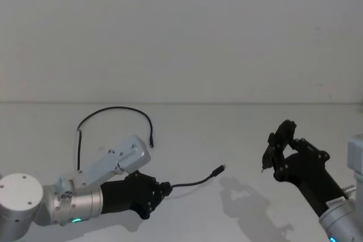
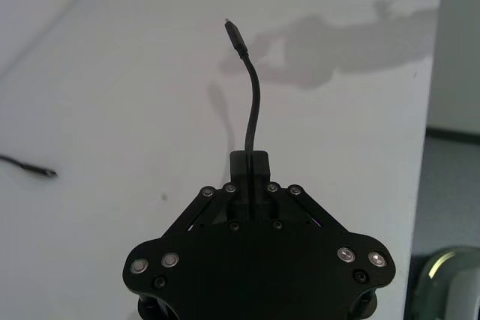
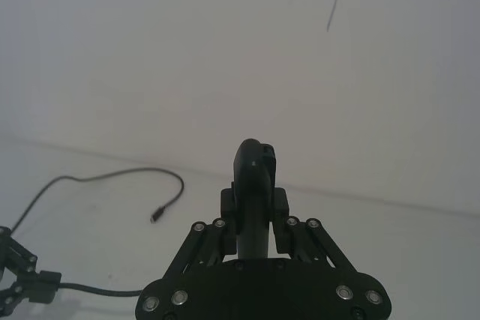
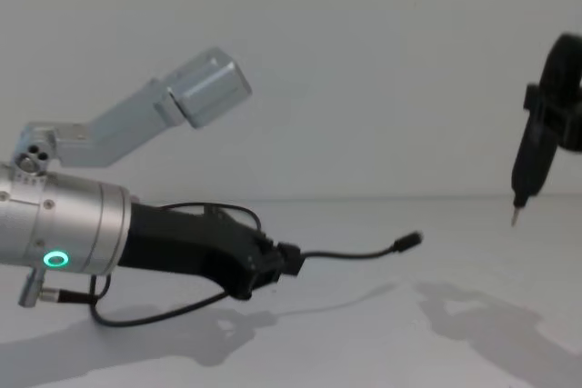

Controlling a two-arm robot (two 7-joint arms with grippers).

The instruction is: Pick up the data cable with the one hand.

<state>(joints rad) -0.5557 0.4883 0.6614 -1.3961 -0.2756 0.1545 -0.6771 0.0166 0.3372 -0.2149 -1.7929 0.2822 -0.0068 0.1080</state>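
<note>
My left gripper (image 1: 164, 188) pinches one cable (image 1: 198, 183); right of the cable, my right gripper (image 1: 282, 150) clamps one pointed tool (image 4: 529, 165).

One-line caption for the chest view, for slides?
Left hand grips the data cable, its plug end clear of the table; right hand holds a pointed tool aloft.

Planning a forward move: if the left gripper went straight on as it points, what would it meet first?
Probably nothing: beyond the data cable the left gripper holds, bare table stretches ahead. The right gripper and its tool look higher up, though depth is unclear.
</note>
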